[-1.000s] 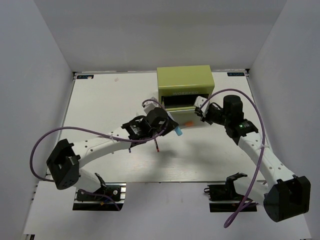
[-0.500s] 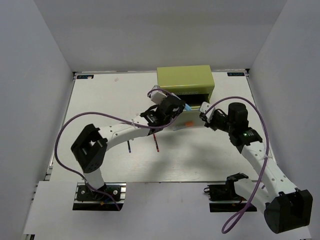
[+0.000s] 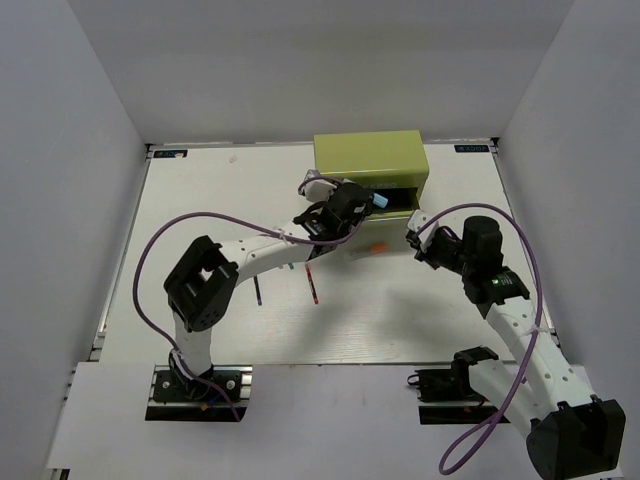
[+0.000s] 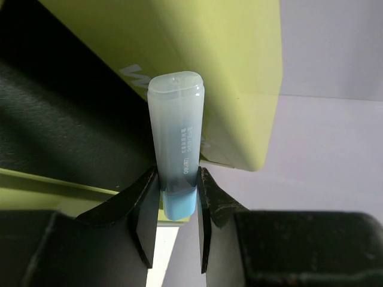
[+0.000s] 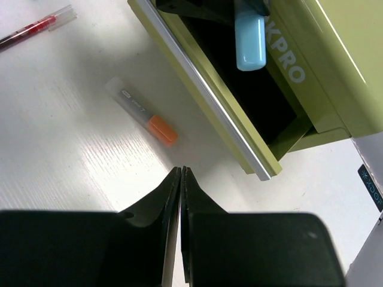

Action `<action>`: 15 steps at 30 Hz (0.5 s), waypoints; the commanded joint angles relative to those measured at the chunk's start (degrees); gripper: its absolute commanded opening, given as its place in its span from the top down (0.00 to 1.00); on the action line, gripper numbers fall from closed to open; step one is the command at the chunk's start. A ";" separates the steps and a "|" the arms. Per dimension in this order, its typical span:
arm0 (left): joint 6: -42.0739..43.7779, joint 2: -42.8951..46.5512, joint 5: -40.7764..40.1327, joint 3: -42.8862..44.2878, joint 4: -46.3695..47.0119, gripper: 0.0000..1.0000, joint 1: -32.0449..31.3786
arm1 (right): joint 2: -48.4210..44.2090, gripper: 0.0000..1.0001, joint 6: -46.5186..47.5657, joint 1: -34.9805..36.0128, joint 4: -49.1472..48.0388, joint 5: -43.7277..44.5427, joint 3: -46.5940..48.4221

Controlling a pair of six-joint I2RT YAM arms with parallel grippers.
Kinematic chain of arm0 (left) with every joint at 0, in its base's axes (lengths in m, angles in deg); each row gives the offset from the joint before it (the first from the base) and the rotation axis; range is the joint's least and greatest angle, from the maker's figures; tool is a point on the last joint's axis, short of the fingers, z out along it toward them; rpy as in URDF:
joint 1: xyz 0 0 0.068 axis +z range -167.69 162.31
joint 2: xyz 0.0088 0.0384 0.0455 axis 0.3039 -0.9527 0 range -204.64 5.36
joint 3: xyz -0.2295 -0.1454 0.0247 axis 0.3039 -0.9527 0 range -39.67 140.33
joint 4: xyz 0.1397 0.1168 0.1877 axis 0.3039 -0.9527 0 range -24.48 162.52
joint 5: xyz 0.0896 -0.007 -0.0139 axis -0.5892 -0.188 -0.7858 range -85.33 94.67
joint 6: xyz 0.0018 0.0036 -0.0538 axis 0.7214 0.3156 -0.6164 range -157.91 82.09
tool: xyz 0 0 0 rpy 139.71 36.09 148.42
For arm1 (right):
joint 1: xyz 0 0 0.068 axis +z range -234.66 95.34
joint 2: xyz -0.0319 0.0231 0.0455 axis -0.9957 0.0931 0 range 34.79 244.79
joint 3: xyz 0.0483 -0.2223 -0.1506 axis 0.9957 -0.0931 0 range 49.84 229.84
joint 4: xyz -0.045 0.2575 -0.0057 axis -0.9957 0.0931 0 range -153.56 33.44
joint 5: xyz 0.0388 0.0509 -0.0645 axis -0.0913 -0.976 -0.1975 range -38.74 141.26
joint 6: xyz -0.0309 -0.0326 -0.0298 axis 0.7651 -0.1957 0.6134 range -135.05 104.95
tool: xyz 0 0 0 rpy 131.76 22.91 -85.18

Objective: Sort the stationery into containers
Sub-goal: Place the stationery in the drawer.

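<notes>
My left gripper (image 3: 366,203) is shut on a light-blue marker (image 3: 380,201) and holds it over the open top drawer (image 5: 203,95) of the olive chest (image 3: 370,160). In the left wrist view the marker (image 4: 176,131) stands between the fingers (image 4: 145,203), in front of the dark drawer opening and the chest (image 4: 233,66). My right gripper (image 3: 414,229) is shut and empty, just right of the drawer; in its own view (image 5: 181,171) it hovers over the table. A white pen with an orange tip (image 5: 143,113) lies in front of the drawer. A green marker partly shows beneath the left arm.
A dark-red pen (image 3: 313,285) and a dark-purple pen (image 3: 257,291) lie on the white table in front of the left arm. The red pen also shows in the right wrist view (image 5: 33,27). White walls enclose the table on three sides.
My left arm has carried the light-blue marker from above the table up to the open drawer. My right gripper has drawn back from the drawer, to the right.
</notes>
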State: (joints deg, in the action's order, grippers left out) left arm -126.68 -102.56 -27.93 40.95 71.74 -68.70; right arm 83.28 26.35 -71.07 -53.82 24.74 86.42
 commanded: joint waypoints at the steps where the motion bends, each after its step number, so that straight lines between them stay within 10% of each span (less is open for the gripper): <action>1: -1.40 -0.36 -1.41 3.84 0.96 0.85 0.03 | -0.94 0.91 -1.33 -0.58 -1.30 0.42 -0.37; 15: -1.40 -1.59 -0.80 4.28 -0.37 0.32 0.55 | -0.33 0.72 -1.33 -1.37 -0.86 -0.90 -0.28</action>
State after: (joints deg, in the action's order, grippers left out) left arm -127.99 -105.07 -27.84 43.85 71.02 -68.43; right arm 83.17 25.44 -71.95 -53.84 24.96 86.42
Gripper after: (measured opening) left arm 0.676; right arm 0.281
